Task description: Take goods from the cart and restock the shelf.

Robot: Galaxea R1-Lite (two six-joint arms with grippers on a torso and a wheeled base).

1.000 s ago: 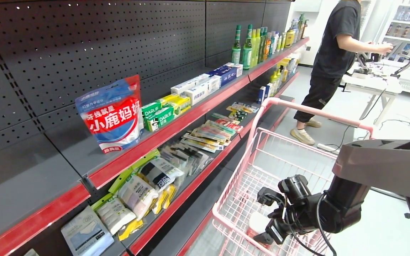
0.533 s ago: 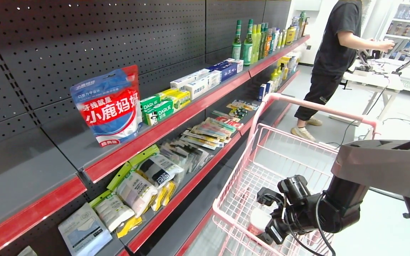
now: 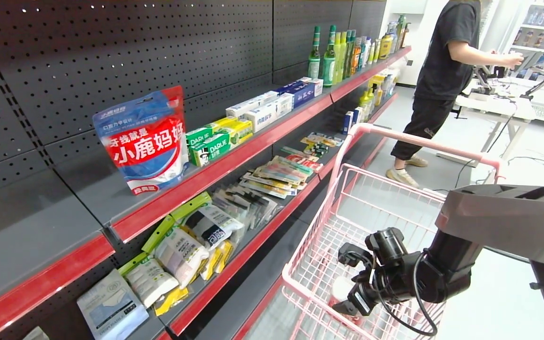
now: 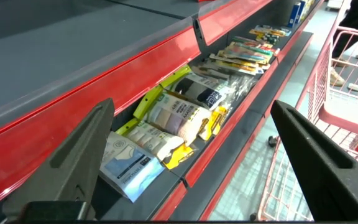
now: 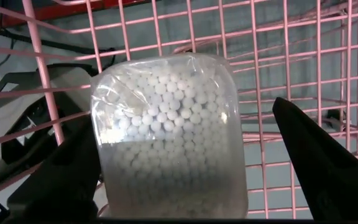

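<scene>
**Goods wait in a pink cart beside a part-filled shelf**

Shelf (image 3: 173,200) runs along the left: dark grey metal tiers, each with a red front lip, backed by black perforated panels. On its upper tier, a stretch of bare grey board lies at the near left end. Next to that stands one glossy blue-and-red pouch (image 3: 147,141), upright, close to the front lip. Small green boxes (image 3: 210,144) sit just beside it, and two tall green bottles (image 3: 328,59) stand much farther along. The tier below holds soft flat packets (image 3: 182,255) lying overlapped.

The left gripper (image 4: 192,107) faces that lower tier, its two dark fingers spread wide apart with nothing between them.

To the right, one cart (image 3: 317,236) of thin pink wire mesh stands near the shelf, a narrow strip of floor between them. Inside it lies one clear, rounded pack of small white beads (image 5: 166,155). The right gripper (image 3: 344,307) is down inside the basket, fingers parted on either side of the pack, not closed on it.
</scene>
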